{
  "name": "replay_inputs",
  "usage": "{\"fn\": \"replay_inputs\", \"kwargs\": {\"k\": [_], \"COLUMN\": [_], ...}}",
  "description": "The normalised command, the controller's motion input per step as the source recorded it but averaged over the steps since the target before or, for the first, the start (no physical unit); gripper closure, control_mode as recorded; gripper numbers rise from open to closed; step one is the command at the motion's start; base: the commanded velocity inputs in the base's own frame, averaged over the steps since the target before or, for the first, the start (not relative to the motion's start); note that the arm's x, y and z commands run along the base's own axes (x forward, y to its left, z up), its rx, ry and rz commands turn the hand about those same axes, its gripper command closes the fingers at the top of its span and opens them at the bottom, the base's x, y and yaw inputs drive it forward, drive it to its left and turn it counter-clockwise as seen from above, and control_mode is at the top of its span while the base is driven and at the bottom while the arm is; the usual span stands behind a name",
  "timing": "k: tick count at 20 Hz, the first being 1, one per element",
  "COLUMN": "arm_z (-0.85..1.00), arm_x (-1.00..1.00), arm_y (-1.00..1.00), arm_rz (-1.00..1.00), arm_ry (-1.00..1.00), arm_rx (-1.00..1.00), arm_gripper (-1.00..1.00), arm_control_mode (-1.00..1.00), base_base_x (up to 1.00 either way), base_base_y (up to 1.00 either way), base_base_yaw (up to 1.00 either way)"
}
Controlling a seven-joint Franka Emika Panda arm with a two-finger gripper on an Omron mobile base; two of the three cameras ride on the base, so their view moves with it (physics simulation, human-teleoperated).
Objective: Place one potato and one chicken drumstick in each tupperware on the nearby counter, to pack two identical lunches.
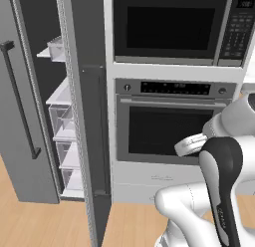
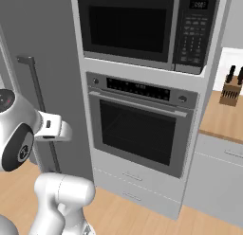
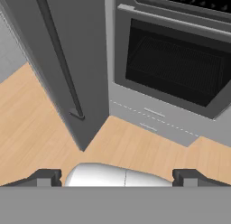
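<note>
Jaws spread wide, facing oven [image 3: 173, 69]

The oven [image 2: 140, 127] was silver-grey with a black glass door, the floor [image 3: 36, 123] pale wood-grained, the knife block [image 2: 230, 94] tan, the worktop [image 2: 223, 118] light brown.

A built-in wall oven [image 1: 172, 126] sits beneath a microwave [image 1: 174, 27] in a white cabinet column. Left of it, the grey refrigerator door [image 1: 22, 106] stands open, showing white shelves [image 1: 62, 96]. The floor [image 3: 40, 128] is light wood.
</note>
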Motion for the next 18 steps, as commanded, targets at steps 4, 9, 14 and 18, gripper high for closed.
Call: {"fn": "replay_inputs", "kwargs": {"k": [4,9,14,18], "arm_z": [0.0,0.0,0.0,0.0], "arm_x": [0.0,0.0,0.0,0.0], "arm_y": [0.0,0.0,0.0,0.0], "arm_rz": [0.0,0.0,0.0,0.0], "arm_ry": [0.0,0.0,0.0,0.0], "arm_rx": [0.0,0.0,0.0,0.0], "arm_gripper": [-1.0,-1.0,-1.0,-1.0], "arm_control_mode": [1.0,1.0,1.0,1.0], "base_base_x": [-1.0,-0.25,0.81,0.83], "base_base_y": [0.95,1.0,1.0,1.0], "base_base_yaw": [0.14,0.04,-0.12,-0.31]}}
